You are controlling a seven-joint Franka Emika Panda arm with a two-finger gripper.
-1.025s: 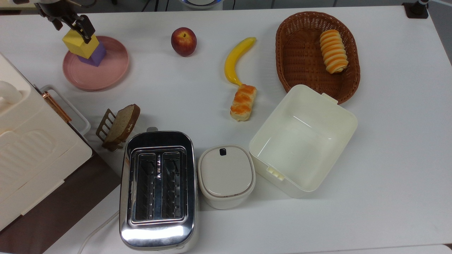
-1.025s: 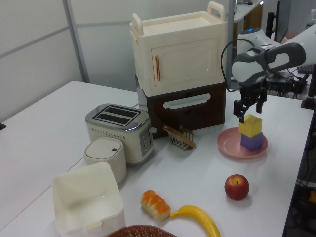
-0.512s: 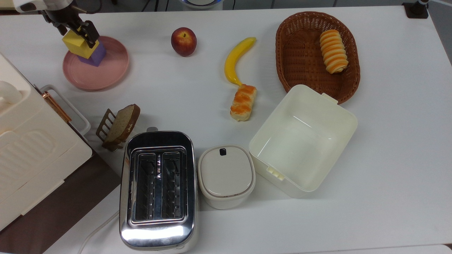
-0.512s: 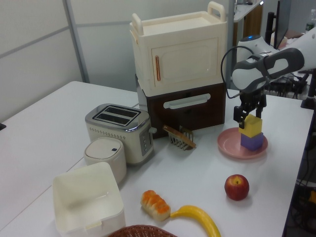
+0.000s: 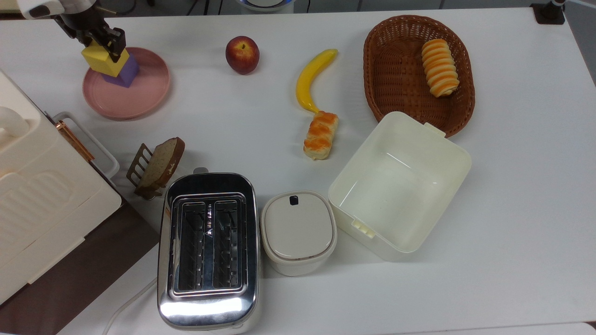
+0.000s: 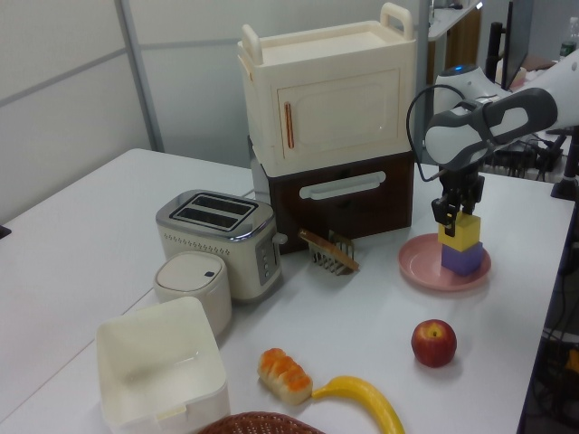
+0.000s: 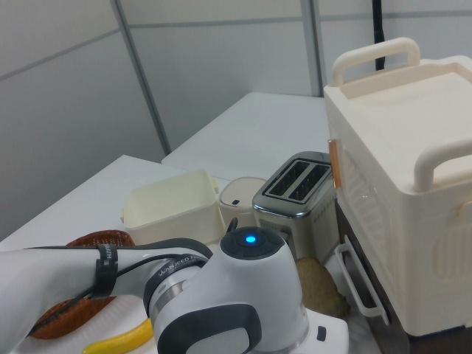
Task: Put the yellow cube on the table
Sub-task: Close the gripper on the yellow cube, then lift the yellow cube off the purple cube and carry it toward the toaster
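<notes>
At the top view's far left, the gripper (image 5: 103, 45) straddles the yellow cube (image 5: 103, 61), which sits stacked on the purple cube (image 5: 122, 73) on the pink plate (image 5: 139, 97). The jaws are down around the block's upper part, and they are pinching it. The step in hand looks like the grasp. The next move would call for a firm hold, a straight lift clear of the purple cube, then a carry past the plate's rim. Rightward, the white counter (image 5: 223, 125) lies bare between plate and apple (image 5: 242, 54). Further right are the banana (image 5: 311, 79) and basket (image 5: 386, 70), and beyond the basket more open surface.
</notes>
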